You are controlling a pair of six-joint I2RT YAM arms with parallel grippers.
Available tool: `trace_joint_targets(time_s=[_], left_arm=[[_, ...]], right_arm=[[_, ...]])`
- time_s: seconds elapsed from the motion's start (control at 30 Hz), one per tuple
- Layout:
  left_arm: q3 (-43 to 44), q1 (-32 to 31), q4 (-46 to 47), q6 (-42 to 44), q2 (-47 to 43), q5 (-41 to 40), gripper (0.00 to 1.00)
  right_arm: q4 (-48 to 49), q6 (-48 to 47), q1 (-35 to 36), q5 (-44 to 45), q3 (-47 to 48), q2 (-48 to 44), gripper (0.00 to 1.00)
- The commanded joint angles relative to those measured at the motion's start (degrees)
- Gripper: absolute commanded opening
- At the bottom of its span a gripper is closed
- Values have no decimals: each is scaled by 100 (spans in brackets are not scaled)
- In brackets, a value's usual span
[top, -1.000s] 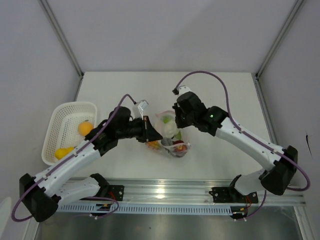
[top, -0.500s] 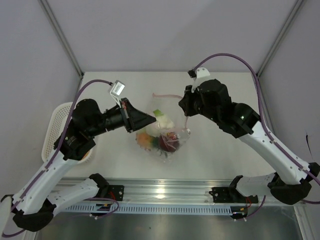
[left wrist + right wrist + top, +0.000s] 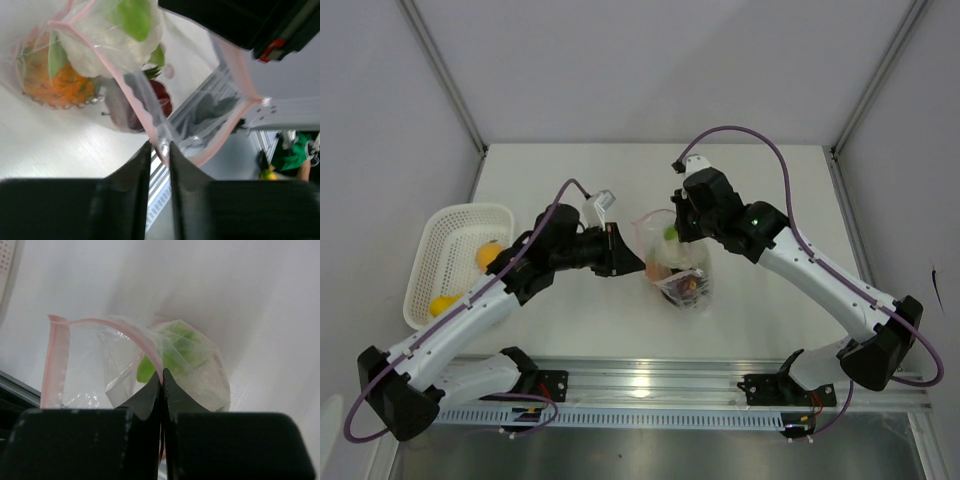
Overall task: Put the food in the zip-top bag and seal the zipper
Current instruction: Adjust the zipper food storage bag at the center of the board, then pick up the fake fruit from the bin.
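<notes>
Food (image 3: 686,284) mostly inside zip-top bag (image 3: 682,262), mid-tabletop (image 3: 770,190); zipper (image 3: 54,360) unsealed, mouth gaping. Left hand (image 3: 160,150), right hand (image 3: 162,380) each pinched near-shut on opposite rims (yellow-orange pieces (image 3: 488,256) left in basket (image 3: 470,212)). Sealing outstanding.

1. The zip-top bag (image 3: 682,268) is seen at the middle of the counter (image 3: 560,175). It is made of clear, thin, crinkled plastic and is held upright, with its mouth uppermost and spread open.
2. The zipper (image 3: 239,70), a narrow pinkish-red strip along the mouth, is unsealed. It is pinched on the left by the left end effector (image 3: 160,147) and at the far right by the right end effector (image 3: 161,376).
3. Food is contained in the bag: a pale green-white leafy piece (image 3: 112,30) on top, with an orange round piece (image 3: 55,85) and a dark red apple (image 3: 150,102) beneath.
4. A loose orange piece (image 3: 490,257) and a yellow piece (image 3: 445,304) are seen in the white basket (image 3: 430,235) at the left.
</notes>
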Motion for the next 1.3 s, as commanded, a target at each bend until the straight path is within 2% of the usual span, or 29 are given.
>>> trace_joint_targets(time_s=[0.0, 0.03, 0.13, 0.17, 0.2, 0.33, 0.43, 0.63, 0.77, 0.93, 1.03, 1.27], left_arm=[[539, 91, -14, 259, -531, -352, 28], [661, 125, -76, 303, -627, -631, 42], [759, 222, -313, 427, -1040, -1124, 71], [759, 327, -401, 444, -1146, -1231, 89], [742, 398, -437, 462, -1408, -1336, 98], [628, 775, -901, 480, -1894, -1943, 99], [566, 1555, -1699, 269, -1920, -2225, 100], [-145, 2839, -2378, 189, -2096, -2471, 99], [-207, 3499, -2748, 136, -1808, -3497, 100], [-383, 4860, -2354, 348, -1551, -3141, 99], [-507, 5406, -1984, 304, -1446, -2946, 99], [-559, 6172, -1642, -232, -515, -2876, 99]], right_arm=[[201, -167, -34, 126, 403, -242, 0], [192, -176, -51, 117, 412, -242, 0], [201, -194, -78, 64, 439, -224, 0], [201, -185, -95, 38, 439, -207, 0], [210, -194, -95, 12, 430, -180, 0], [254, -203, -122, -76, 439, -101, 0], [306, -229, -131, -173, 526, -57, 0], [342, -264, -139, -331, 536, -57, 0], [342, -291, -148, -384, 465, -92, 0], [377, -317, -166, -568, 413, -84, 0], [429, -317, -166, -683, 351, -83, 0], [588, -264, -175, -982, 246, -22, 0]])
